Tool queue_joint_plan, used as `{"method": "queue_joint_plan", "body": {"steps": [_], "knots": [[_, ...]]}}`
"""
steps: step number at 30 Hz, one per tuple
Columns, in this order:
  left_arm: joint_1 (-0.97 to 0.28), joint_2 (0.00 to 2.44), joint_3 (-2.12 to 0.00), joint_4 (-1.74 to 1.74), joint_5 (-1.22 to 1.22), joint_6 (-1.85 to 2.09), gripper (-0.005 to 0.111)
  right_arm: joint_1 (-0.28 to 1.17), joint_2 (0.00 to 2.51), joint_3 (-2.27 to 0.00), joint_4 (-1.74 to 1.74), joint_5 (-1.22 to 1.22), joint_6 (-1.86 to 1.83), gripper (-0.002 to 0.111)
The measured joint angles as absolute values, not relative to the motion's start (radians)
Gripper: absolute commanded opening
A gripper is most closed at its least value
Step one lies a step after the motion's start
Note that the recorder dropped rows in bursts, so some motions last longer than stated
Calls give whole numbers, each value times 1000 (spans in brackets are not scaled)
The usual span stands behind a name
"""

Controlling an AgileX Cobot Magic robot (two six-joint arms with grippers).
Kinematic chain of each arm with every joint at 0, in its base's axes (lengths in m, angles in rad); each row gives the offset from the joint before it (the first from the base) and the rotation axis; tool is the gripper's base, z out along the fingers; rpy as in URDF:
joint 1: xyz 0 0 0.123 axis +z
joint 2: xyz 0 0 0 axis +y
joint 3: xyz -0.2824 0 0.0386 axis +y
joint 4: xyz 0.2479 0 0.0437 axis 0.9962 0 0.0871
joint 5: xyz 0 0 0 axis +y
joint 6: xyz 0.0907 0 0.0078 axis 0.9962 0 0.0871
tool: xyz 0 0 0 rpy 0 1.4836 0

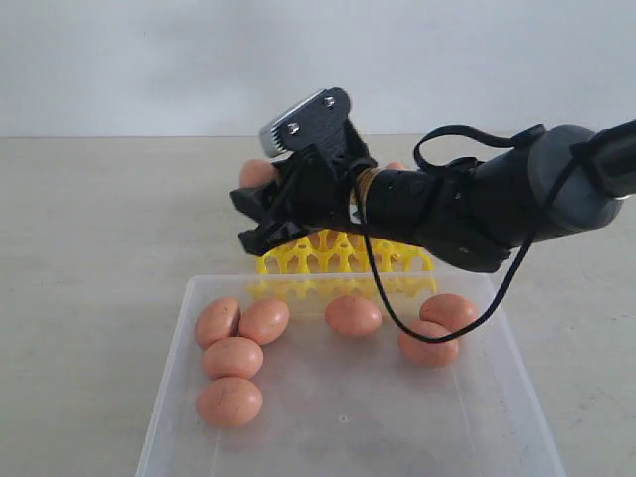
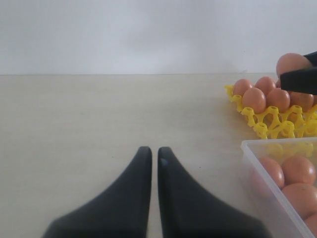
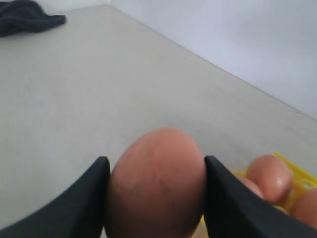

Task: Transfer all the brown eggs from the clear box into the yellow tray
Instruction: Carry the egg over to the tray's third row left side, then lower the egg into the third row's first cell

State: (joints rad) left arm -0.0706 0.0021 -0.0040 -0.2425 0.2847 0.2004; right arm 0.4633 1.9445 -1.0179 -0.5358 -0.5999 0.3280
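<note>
Roughly halfway: the right pincer (image 3: 154, 166) grips one egg (image 2: 292, 63) above the tray (image 1: 298, 260), where several eggs (image 2: 254, 99) already sit. Seven lie in the box (image 1: 397, 417), not yet moved. The left pincer (image 2: 150, 153) rests closed over the counter (image 2: 99, 114), idle.

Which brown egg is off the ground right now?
The brown egg clamped in the right tool, held up near the yellow tray; the rest lie in the clear box or sit in tray cups.
</note>
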Motion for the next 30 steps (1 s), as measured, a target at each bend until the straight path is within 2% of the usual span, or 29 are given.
{"method": "queue_joint_plan", "body": {"steps": [5,17,25,30], "knots": [[-71,2,-4,-242,285,200,4,379,1969,-1041,-619,-624,459,0],[-71,2,-4,-242,285,200,4,373,2117,-1213,-981,-656,757,0],[-71,2,-4,-242,285,200,4,373,2121,-1213,-1018,-508,736,0],[-71,2,-4,-242,285,200,4,373,2147,-1216,-1015,-495,689,0]]}}
